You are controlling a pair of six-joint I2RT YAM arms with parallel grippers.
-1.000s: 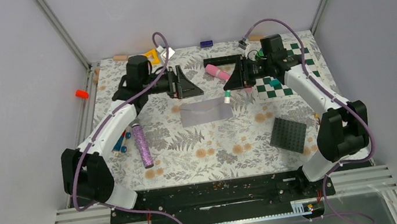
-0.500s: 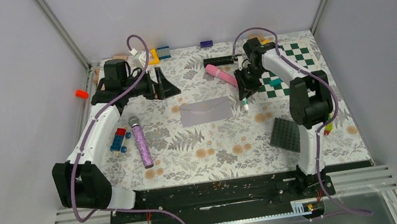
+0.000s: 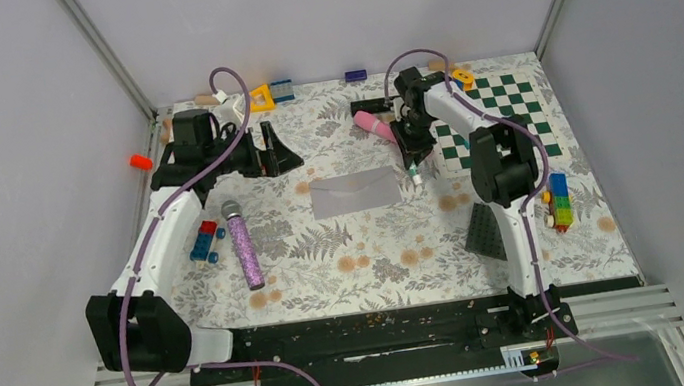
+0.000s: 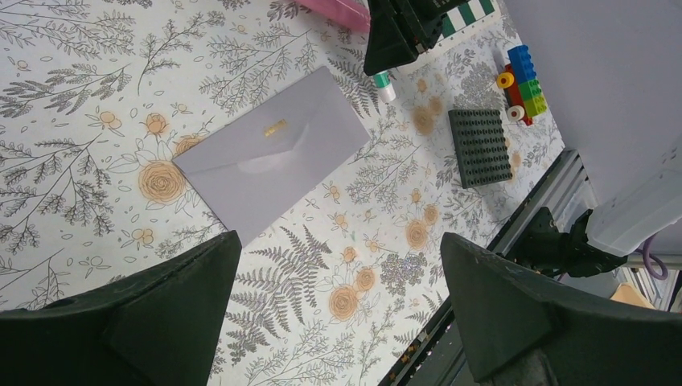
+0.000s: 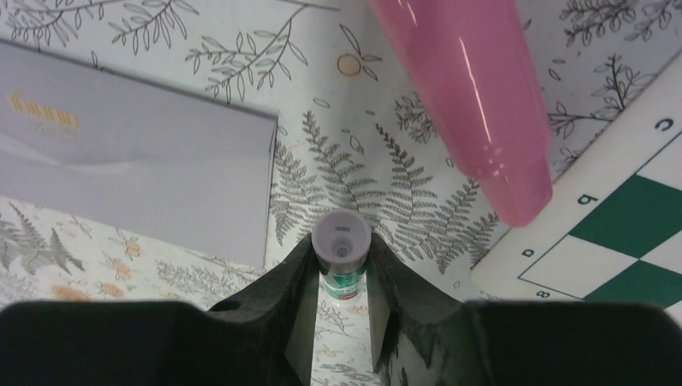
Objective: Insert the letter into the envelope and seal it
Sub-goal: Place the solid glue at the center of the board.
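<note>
The light grey envelope (image 3: pixel 355 191) lies flat and closed mid-table, with its flap down and a small gold mark; it also shows in the left wrist view (image 4: pixel 273 153) and the right wrist view (image 5: pixel 137 153). The letter is not in view. My right gripper (image 3: pixel 411 155) is just right of the envelope, shut on a small glue stick (image 5: pixel 342 241) with a white cap and green label. The stick points down at the table (image 3: pixel 416 180). My left gripper (image 3: pixel 274 152) is open and empty, up and to the left of the envelope (image 4: pixel 338 241).
A pink cylinder (image 3: pixel 375 125) and a green-and-white checkerboard (image 3: pixel 499 115) lie behind the right gripper. A dark grey studded plate (image 3: pixel 485 233) is partly hidden by the right arm. A glittery purple cylinder (image 3: pixel 244 250) lies left and coloured bricks (image 3: pixel 556 201) right.
My right gripper has moved with the glue stick from the envelope's upper right corner to its right edge, and the arm has folded back. My left gripper has drawn back to the left.
</note>
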